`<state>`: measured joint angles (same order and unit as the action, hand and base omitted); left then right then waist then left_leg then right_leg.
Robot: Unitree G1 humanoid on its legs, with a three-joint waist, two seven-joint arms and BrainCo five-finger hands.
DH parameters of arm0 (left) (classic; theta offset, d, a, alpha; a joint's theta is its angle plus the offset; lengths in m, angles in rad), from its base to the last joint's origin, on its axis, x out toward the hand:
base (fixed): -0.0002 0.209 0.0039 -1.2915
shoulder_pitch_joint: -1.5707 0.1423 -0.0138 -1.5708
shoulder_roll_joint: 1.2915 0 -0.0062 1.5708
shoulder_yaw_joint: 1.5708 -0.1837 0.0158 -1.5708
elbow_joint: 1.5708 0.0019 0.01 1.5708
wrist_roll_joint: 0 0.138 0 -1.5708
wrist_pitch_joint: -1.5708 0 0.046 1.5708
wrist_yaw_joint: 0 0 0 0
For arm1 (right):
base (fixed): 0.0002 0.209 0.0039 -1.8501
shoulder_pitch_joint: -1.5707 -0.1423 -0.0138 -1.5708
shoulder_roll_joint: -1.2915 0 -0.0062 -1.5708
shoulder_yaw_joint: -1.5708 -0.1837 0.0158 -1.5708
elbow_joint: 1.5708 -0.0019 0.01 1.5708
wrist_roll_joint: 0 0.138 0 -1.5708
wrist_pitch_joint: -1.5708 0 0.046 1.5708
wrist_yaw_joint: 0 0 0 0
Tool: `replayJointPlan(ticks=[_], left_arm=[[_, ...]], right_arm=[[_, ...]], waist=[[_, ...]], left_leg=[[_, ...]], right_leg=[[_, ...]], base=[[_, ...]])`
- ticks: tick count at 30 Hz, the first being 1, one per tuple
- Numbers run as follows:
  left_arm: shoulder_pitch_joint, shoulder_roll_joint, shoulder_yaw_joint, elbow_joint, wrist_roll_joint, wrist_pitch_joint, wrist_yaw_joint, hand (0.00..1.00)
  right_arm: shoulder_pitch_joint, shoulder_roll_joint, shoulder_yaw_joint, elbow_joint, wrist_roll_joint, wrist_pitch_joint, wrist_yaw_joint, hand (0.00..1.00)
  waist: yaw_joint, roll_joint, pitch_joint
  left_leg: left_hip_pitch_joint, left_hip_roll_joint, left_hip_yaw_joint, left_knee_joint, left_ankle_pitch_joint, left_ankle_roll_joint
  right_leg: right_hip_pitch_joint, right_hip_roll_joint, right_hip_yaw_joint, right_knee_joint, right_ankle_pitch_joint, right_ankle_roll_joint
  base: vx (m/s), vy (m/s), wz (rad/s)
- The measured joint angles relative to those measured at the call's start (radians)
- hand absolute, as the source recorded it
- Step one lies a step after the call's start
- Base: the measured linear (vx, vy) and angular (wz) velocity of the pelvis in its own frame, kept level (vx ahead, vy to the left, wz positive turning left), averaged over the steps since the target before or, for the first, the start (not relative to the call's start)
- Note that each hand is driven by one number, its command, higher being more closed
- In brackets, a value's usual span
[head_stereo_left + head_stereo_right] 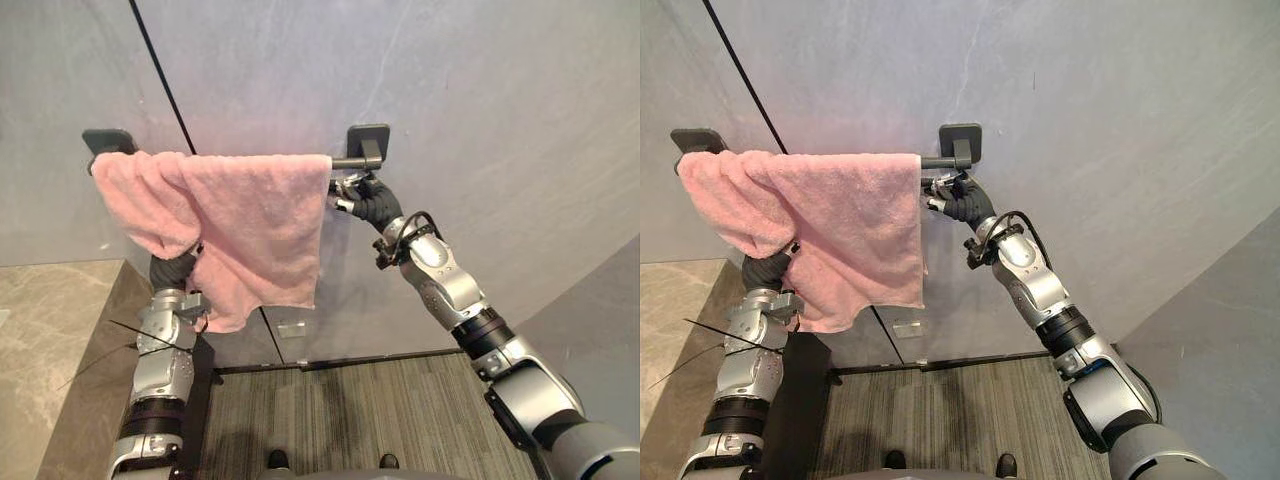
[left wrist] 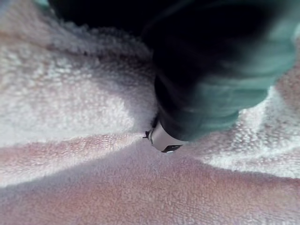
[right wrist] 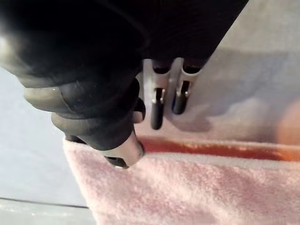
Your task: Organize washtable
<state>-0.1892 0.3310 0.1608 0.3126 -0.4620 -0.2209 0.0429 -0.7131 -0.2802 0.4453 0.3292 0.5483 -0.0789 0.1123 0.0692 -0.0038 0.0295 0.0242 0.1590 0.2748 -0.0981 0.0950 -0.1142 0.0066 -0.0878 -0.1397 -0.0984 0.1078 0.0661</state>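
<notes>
the soft, limp towel [image 1: 250, 225] drapes the rail [image 1: 345, 162]; the right robot hand [image 1: 350, 190] lies straight-fingered at its right edge, likely the best place to pinch; the left robot hand is closed.

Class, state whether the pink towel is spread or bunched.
Both: the pink towel hangs over the rail, flat on its right, bunched at the left end.

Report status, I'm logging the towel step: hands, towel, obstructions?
Left hand buried under pink towel. Right hand open, thumb on towel's right edge. Towel draped over rail, bunched at left. No obstruction seen.

Soft even light; faint shadows on towel [image 2: 70, 108]
</notes>
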Motion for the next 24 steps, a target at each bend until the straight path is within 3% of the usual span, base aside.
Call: replayJointPlan(ticks=[24], left_arm=[[-0.125, -0.034, -0.080, 0.041, -0.027, 0.007, 0.024, 1.00]], right_arm=[[-0.174, 0.127, 0.073, 0.142, 0.001, 0.012, -0.044, 0.00]], waist=[[0.003, -0.006, 0.025]], left_leg=[[-0.054, 0.001, -0.025, -0.004, 0.015, 0.003]], right_leg=[[-0.031, 0.000, -0.032, 0.000, 0.007, -0.004]], base=[[0.00, 0.000, 0.04]])
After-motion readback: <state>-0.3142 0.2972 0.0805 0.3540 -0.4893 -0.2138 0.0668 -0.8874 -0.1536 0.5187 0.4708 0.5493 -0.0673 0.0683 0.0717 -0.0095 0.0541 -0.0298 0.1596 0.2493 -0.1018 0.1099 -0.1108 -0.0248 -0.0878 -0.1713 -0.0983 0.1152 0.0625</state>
